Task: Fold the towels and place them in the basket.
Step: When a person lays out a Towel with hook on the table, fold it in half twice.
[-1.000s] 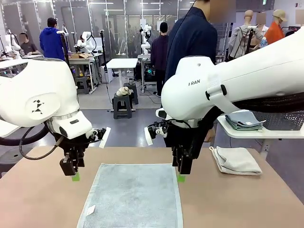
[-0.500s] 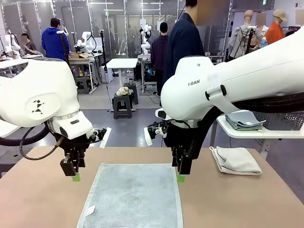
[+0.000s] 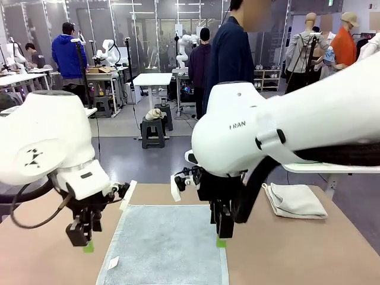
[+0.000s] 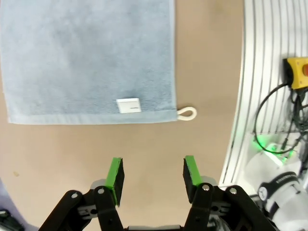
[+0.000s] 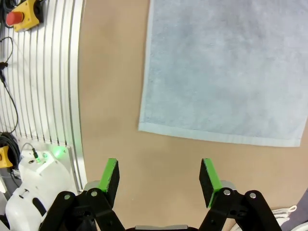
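Your left claw (image 4: 153, 169) hung spread and empty above the bare brown surface (image 3: 285, 249), just off the 9 o'clock side of the pale grey-blue towel (image 3: 169, 240). That towel lay flat and unfolded at the near middle of the surface, toward 6 o'clock in the front view. Your right claw (image 5: 159, 169) hung just beside the towel's 3 o'clock edge, its green pads (image 5: 109, 174) likewise wide apart with nothing between them. From the left wrist, a small white label (image 4: 128, 105) showed close to the towel's hem, and a pale corner loop (image 4: 186, 113) poked off the corner onto the surface. The cream-white towel (image 3: 295, 200) sat folded at the surface's 3 o'clock side, well apart from the grey-blue one. A person (image 3: 231, 53) in a dark top stood beyond the far edge, at 12 o'clock.
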You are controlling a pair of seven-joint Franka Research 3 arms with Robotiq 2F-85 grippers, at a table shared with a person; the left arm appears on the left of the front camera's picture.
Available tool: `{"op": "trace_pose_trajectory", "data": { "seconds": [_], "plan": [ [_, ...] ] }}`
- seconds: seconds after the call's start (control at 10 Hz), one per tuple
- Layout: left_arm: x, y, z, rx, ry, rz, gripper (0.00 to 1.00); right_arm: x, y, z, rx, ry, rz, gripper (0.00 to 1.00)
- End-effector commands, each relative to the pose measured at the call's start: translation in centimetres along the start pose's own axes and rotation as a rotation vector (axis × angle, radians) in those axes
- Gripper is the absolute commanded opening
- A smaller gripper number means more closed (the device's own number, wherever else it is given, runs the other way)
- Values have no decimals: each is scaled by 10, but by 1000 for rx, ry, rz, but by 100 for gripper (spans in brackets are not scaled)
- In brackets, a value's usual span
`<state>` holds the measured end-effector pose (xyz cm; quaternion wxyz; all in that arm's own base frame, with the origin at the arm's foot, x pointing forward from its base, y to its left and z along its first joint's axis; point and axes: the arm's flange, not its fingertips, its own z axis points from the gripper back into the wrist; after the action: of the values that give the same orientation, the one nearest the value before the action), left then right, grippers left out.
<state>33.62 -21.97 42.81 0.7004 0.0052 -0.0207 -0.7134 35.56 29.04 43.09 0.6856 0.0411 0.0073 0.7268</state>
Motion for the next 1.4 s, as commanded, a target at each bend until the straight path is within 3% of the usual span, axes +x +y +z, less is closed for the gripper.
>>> {"op": "trace_pose_trajectory", "data": {
  "seconds": [0.0, 0.1, 0.2, 0.3, 0.5, 1.3],
  "plan": [
    [-8, -24, -8, 16, -54, -6, 76, -7, 29, -12, -35, -13, -34, 84],
    [-5, -32, -17, 28, -66, -19, 83, -9, 35, -21, -50, -14, -42, 84],
    [-2, -38, -27, 43, -65, -27, 95, -12, 37, -33, -55, -15, -51, 100],
    [0, -43, -36, 34, -64, -26, 100, -12, 39, -46, -42, -21, -71, 100],
    [-1, -44, -52, 42, -70, -8, 100, -15, 37, -64, -48, -25, -88, 95],
    [3, -34, -109, 5, -10, 5, 100, -19, 18, -114, -11, 0, -107, 95]
  ]
}}
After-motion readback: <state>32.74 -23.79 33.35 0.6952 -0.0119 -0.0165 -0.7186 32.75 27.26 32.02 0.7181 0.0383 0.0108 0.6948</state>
